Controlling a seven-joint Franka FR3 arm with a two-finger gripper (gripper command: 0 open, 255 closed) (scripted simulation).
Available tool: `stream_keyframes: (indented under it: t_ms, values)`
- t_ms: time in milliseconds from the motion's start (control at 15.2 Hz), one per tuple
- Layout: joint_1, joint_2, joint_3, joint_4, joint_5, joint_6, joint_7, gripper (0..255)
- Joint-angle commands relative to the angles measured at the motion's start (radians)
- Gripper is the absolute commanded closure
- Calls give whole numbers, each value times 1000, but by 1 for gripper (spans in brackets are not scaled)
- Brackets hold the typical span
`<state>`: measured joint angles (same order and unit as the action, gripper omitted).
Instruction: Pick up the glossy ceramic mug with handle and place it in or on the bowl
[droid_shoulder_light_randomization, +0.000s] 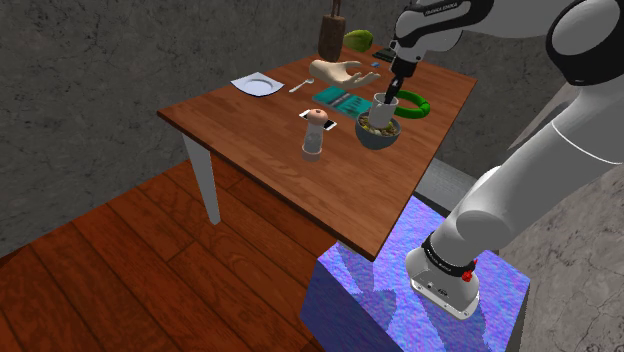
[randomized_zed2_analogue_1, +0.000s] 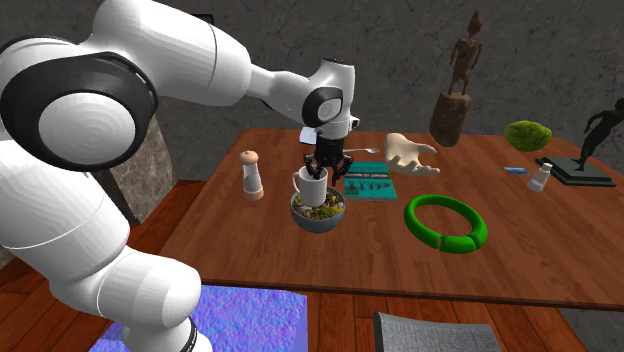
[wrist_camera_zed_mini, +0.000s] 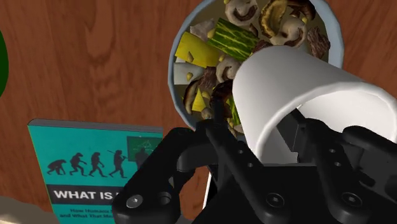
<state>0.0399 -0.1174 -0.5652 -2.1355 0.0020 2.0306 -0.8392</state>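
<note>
Fingers (wrist_camera_zed_mini: 219, 118) clamp the wall of the plain white, glossy mug (randomized_zed2_analogue_1: 310, 186), one inside and one outside the rim, holding it upright directly over the grey-blue bowl (randomized_zed2_analogue_1: 318, 222) of mixed food on the wooden desk (randomized_zed2_analogue_1: 520, 260).

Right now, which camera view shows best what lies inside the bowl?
The wrist view: it looks down into the bowl, showing mushroom slices, green and yellow pieces beside the white mug. The shoulder and second exterior views show mainly its dark wall and little filling.
</note>
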Motion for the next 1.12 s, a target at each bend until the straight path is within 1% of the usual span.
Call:
stream_keyframes:
  t_ms: [0,264,528,1056]
  values:
    - [0,0,0,-1,0,0,0,0]
    - [0,1,0,0,0,0,0,0]
    - [-1,-32,6,98,-18,-127,14,0]
    - [-1,-32,6,98,-18,-127,14,0]
